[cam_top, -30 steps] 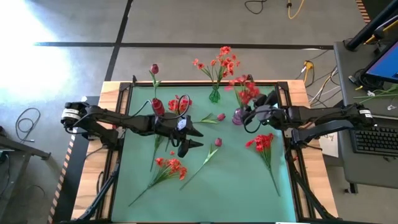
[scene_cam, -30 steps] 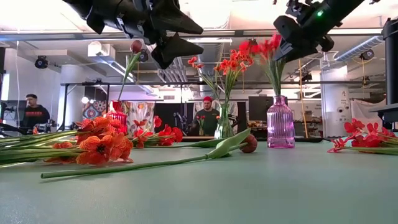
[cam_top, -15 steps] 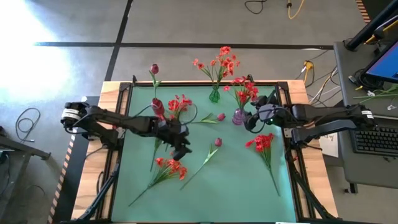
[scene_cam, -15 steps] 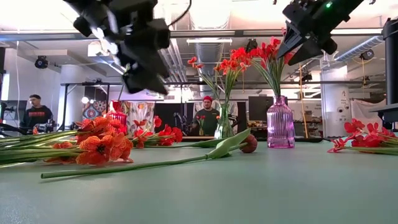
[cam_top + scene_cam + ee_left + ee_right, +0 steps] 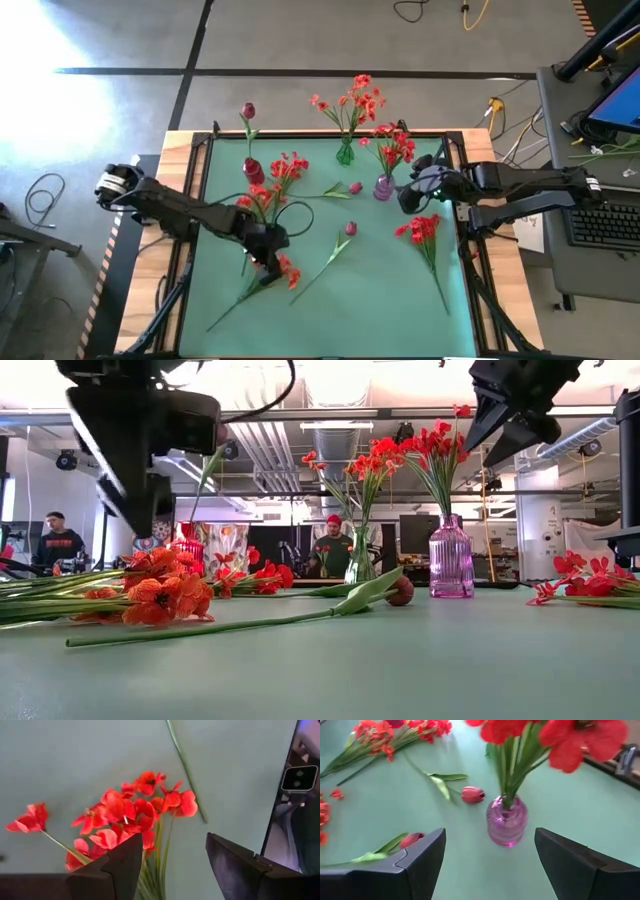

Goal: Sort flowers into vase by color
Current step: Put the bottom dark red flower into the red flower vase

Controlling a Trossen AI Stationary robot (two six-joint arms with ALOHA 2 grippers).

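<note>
My left gripper [image 5: 266, 258] [image 5: 167, 865] hangs open, pointing down over an orange-red spray [image 5: 283, 269] [image 5: 135, 815] that lies flat near the table's near-left part; its fingers stand above the spray without touching. My right gripper [image 5: 407, 197] [image 5: 490, 865] is open, just right of the purple vase [image 5: 384, 187] [image 5: 506, 821], where bright red flowers [image 5: 393, 146] stand. A green vase [image 5: 345, 153] holds orange-red sprays. A red vase [image 5: 253, 171] holds one magenta tulip [image 5: 247, 110]. Two tulips [image 5: 350, 228] [image 5: 355, 187] and a red cluster [image 5: 420, 228] lie on the mat.
Another orange-red spray [image 5: 290, 165] lies beside the red vase, its stalks running under my left arm. The red cluster's stalks reach toward the near-right corner [image 5: 444, 305]. The green mat [image 5: 380, 290] is bare in its near middle. A black frame [image 5: 195, 200] rims the table.
My left gripper has swung from the table's middle toward the near edge, tipped to point down, and dropped low over the orange-red spray. My right gripper has drawn back a little from the red flowers; they now stand free in the purple vase.
</note>
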